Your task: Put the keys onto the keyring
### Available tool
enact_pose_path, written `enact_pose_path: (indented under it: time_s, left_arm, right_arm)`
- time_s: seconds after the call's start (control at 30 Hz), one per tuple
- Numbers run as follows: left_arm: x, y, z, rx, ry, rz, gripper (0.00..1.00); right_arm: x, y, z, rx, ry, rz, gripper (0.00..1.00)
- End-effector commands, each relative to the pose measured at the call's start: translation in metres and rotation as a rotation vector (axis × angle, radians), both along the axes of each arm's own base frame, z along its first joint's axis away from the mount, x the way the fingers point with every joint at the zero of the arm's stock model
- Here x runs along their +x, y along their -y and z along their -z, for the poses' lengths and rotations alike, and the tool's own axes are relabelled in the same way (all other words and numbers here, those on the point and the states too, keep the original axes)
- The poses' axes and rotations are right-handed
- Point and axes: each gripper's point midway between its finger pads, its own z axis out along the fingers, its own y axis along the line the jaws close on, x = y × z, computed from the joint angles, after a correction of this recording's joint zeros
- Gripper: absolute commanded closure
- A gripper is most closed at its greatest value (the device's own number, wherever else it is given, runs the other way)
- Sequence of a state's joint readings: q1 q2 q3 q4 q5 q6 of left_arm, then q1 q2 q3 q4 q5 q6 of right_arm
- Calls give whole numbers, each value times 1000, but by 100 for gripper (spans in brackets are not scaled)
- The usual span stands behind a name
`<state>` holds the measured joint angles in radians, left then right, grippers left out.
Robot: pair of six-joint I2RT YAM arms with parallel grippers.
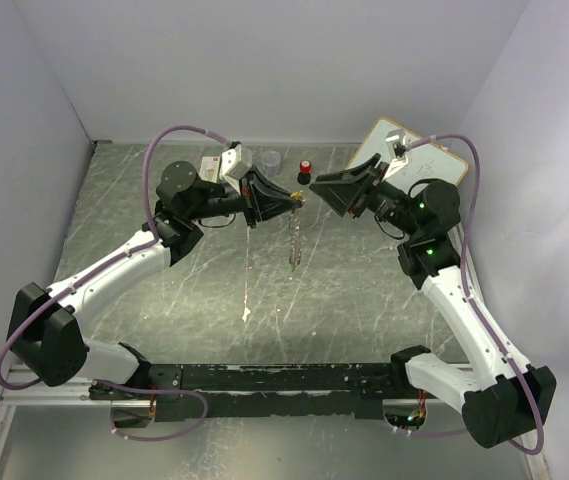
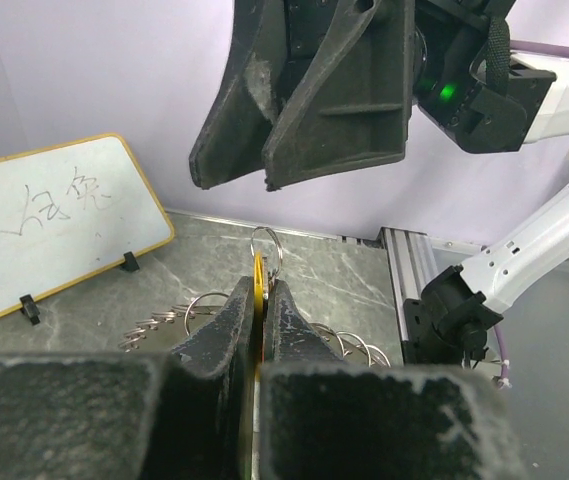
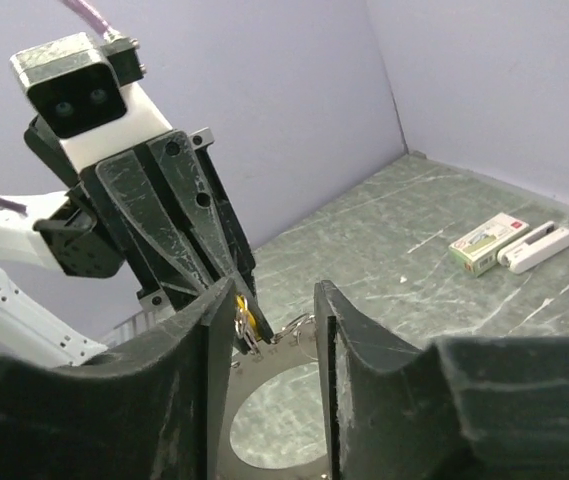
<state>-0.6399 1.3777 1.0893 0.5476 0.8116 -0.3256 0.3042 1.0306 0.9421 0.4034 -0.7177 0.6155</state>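
Left claw (image 2: 261, 305) clamps the yellow key (image 2: 258, 272); right claw (image 3: 272, 300) stands released close opposite, jaws apart.

The fingers (image 2: 219, 340) of the left gripper (image 2: 262, 292) are matt black plastic, rough and scuffed. The keyring (image 2: 159, 322) is bright polished metal; the table (image 2: 344, 270) is smooth and faintly glossy.

The yellow-orange key (image 2: 258, 280) stands edge-on, pinched between the left fingers (image 2: 219, 340), a small split ring (image 2: 265, 246) at its top. The fringed silvery keyring (image 2: 164, 322) fans out just behind.
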Motion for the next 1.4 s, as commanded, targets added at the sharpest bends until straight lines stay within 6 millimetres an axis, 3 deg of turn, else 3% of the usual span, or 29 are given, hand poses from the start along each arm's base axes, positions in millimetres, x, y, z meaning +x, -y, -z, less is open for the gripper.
enact_pose_path:
  time_s: [0.0,0.03,0.1,0.17,0.27,0.7,1.37]
  left_arm:
    - [4,-4,-23,-34,68,-36,93]
    - [6,-5,-23,-29,66,-47,93]
    - [10,-4,-20,-13,59,-61,93]
    - [12,-3,-18,-4,54,-68,93]
    - [15,-2,-16,0,50,-75,93]
    - [26,0,-16,27,44,-117,93]
    - [25,9,-11,34,36,-89,93]
  right_arm:
    - [14,7,1,-5,-78,79,53]
    - [15,9,2,-21,-67,97,46]
    - [13,12,1,-41,-36,110,45]
    - [10,11,-7,-57,-10,99,46]
    - [10,8,-4,-72,-28,75,53]
    - [16,3,11,-117,-83,71,57]
    - [11,-15,19,-116,-88,-15,68]
